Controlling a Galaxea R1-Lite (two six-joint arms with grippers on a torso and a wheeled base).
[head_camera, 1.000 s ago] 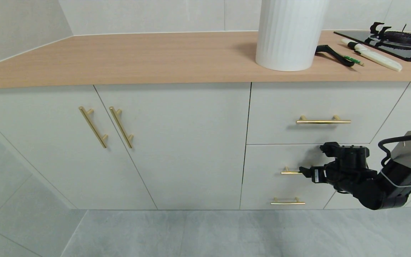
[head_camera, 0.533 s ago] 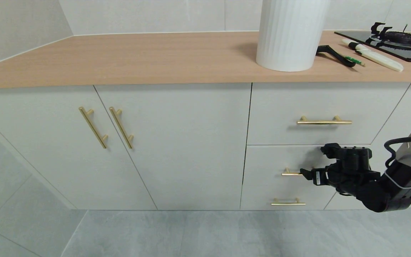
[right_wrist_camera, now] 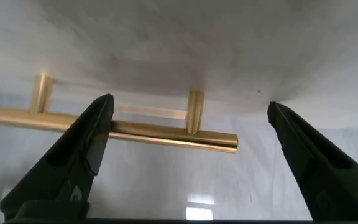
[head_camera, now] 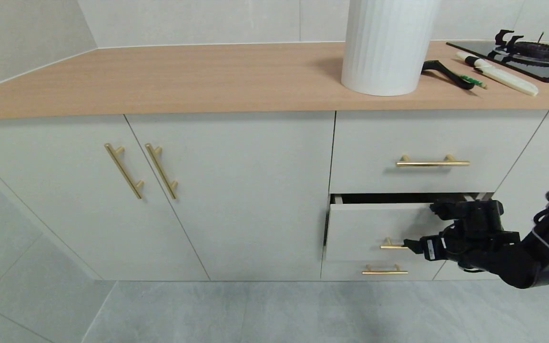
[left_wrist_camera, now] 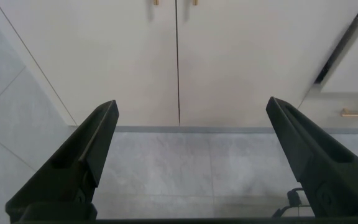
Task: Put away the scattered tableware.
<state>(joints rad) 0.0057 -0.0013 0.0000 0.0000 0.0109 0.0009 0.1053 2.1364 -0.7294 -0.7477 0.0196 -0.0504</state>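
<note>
The middle drawer point(head_camera: 365, 228) on the right of the cabinet stands slightly pulled out, with a dark gap above its front. My right gripper point(head_camera: 410, 246) is at its gold handle point(head_camera: 391, 246). In the right wrist view the fingers of my right gripper point(right_wrist_camera: 188, 106) are spread wide, and the handle point(right_wrist_camera: 160, 134) runs across between them, passing behind one finger. On the counter at the right lie a white knife-like utensil point(head_camera: 503, 78) and a black-handled tool point(head_camera: 446, 72). My left gripper point(left_wrist_camera: 191, 106) hangs open over the floor before the cabinet doors.
A tall white ribbed container point(head_camera: 384, 45) stands on the wooden counter point(head_camera: 184, 76). A gas hob point(head_camera: 532, 52) sits at the far right. The top drawer point(head_camera: 432, 163) and bottom drawer point(head_camera: 384, 271) are shut, as are the two left doors point(head_camera: 141, 169). Grey floor lies below.
The middle drawer has slid out from shut to slightly open. My right gripper has come toward me together with its handle.
</note>
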